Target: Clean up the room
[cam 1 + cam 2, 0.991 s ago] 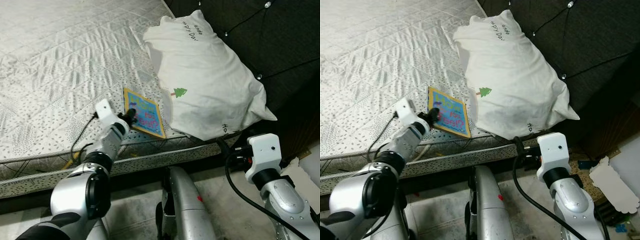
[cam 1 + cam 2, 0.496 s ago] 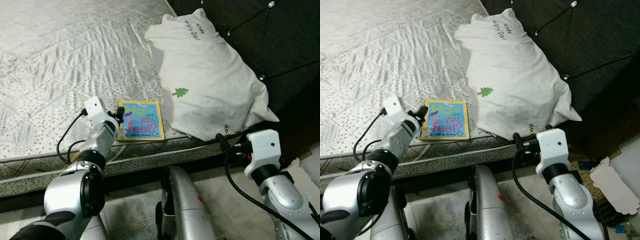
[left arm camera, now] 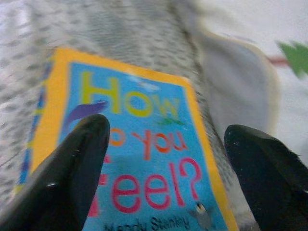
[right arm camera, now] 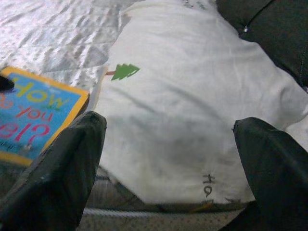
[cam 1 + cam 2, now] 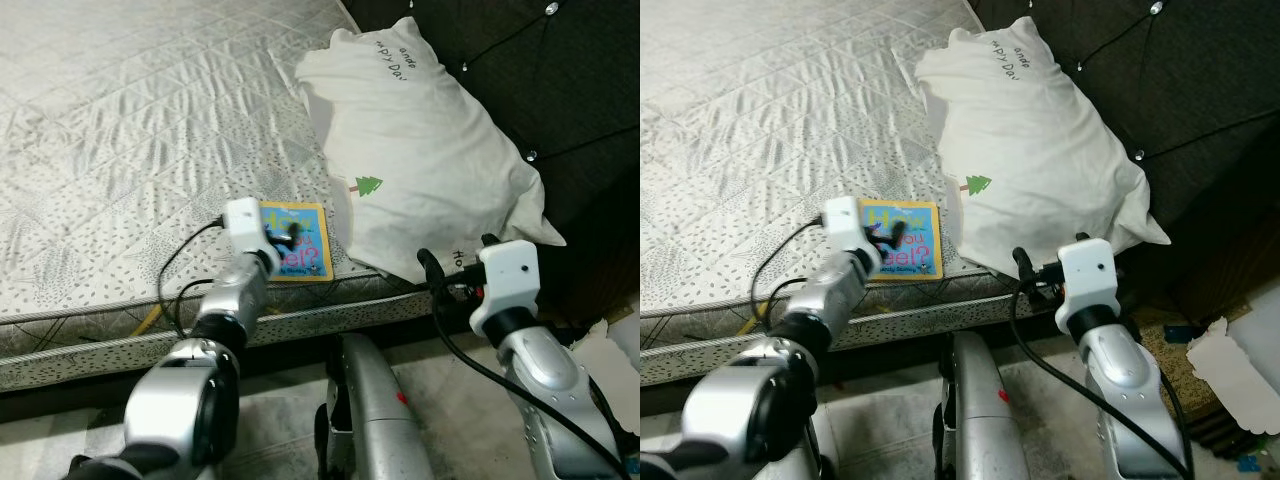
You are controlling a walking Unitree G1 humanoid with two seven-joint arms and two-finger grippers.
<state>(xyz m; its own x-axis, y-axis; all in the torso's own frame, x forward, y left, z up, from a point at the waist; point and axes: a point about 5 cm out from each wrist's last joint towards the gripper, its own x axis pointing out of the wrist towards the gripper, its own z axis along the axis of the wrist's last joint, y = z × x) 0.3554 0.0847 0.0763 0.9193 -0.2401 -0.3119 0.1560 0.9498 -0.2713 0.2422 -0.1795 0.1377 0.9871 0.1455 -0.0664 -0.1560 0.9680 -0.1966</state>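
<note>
A picture book [image 5: 312, 258] with a yellow border and a blue cover reading "How do you feel?" lies flat near the mattress's [image 5: 120, 130] front edge. My left gripper [image 5: 283, 236] hovers open over its cover; in the left wrist view the title [image 3: 144, 139] sits between the two spread black fingers [image 3: 72, 178]. A big white pillow [image 5: 430, 150] with a small green tree print leans on the dark headboard, just right of the book. My right gripper [image 5: 455, 255] stands open at the pillow's lower front edge, facing the pillow [image 4: 192, 96].
The grey quilted mattress stretches away to the left and back. A dark tufted headboard [image 5: 570, 70] rises behind the pillow. Below the bed edge are my own silver legs [image 5: 370, 410], bare floor and a white scrap [image 5: 610, 345] at the far right.
My left gripper has moved right, from the book's left edge to above its cover. The right gripper has moved a little toward the pillow. The camera has shifted slightly.
</note>
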